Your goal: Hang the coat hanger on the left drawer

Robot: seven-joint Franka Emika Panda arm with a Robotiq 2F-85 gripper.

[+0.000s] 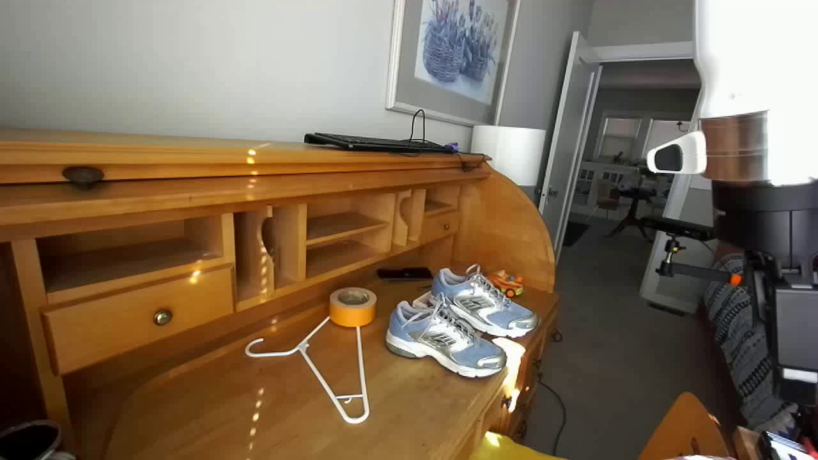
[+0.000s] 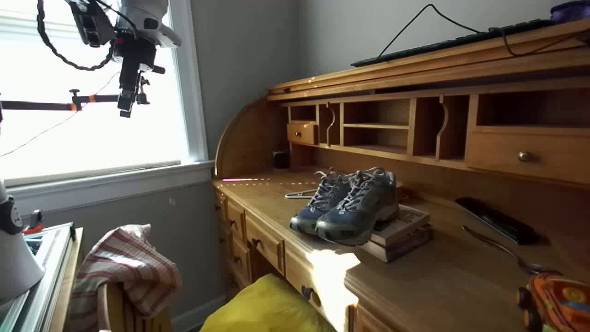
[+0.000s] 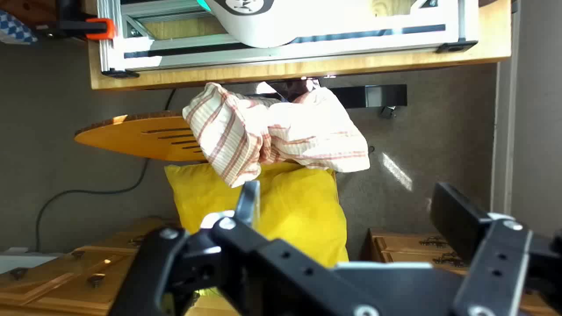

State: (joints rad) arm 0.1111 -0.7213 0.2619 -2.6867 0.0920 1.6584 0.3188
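The white coat hanger (image 1: 324, 381) lies flat on the desk top, its hook toward the left drawer (image 1: 121, 329). The orange-yellow tape roll overlaps its far corner and hides part of it. In an exterior view, only a piece of the hanger (image 2: 297, 195) shows behind the shoes. The left drawer has a small round knob and its front stands slightly out from the frame; it also shows in an exterior view (image 2: 302, 133). My gripper (image 3: 347, 202) is open and empty, high in front of the desk and apart from the hanger. It shows in both exterior views (image 1: 795, 377) (image 2: 125, 110).
The tape roll (image 1: 353, 312) and a pair of shoes (image 1: 447, 345) stand by the hanger. Books (image 2: 401, 230), a dark case (image 2: 498, 220) and a toy car (image 2: 560, 297) are farther right. A dark cup (image 1: 29, 441) stands at left. A yellow cushion (image 3: 303, 206) and striped cloth (image 3: 281, 140) are below my gripper.
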